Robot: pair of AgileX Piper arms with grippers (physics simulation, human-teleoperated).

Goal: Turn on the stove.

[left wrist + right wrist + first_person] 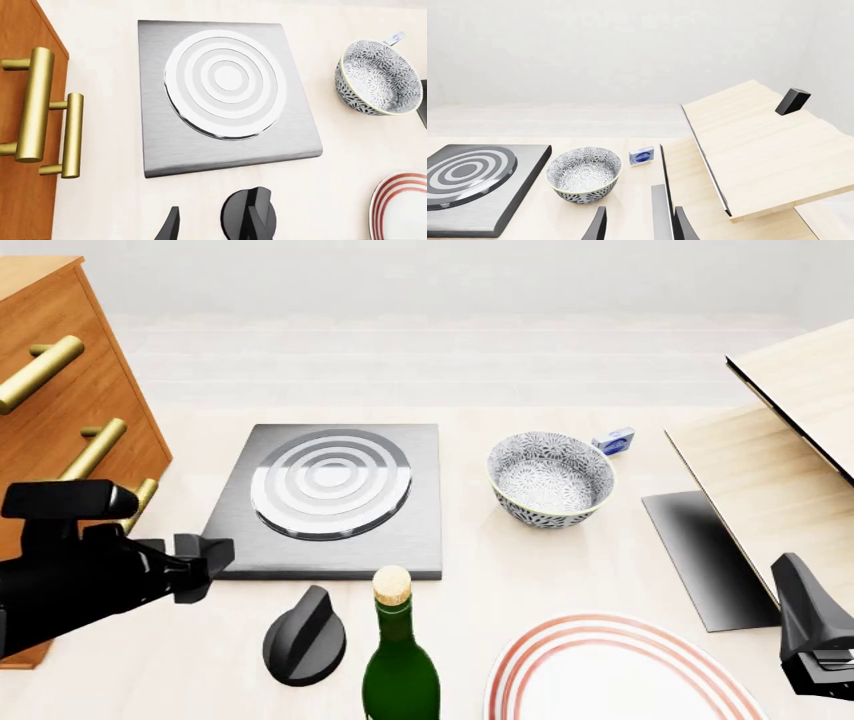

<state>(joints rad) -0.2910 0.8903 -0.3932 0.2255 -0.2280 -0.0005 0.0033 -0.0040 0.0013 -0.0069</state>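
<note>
Stove [387, 530] mid-table toward the left edge, knob [306, 636] just off its near edge. Left gripper [212, 227] over the knob, fingers apart, seemingly straddling it. Risk: skewed close slipping off the ridge, or nudging the green bottle [399, 660] beside it.

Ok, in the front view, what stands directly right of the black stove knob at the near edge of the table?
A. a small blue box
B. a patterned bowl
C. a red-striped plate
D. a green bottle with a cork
D: the green bottle stands right beside the knob, just near of the stove plate; the red-striped plate lies further right.
</note>
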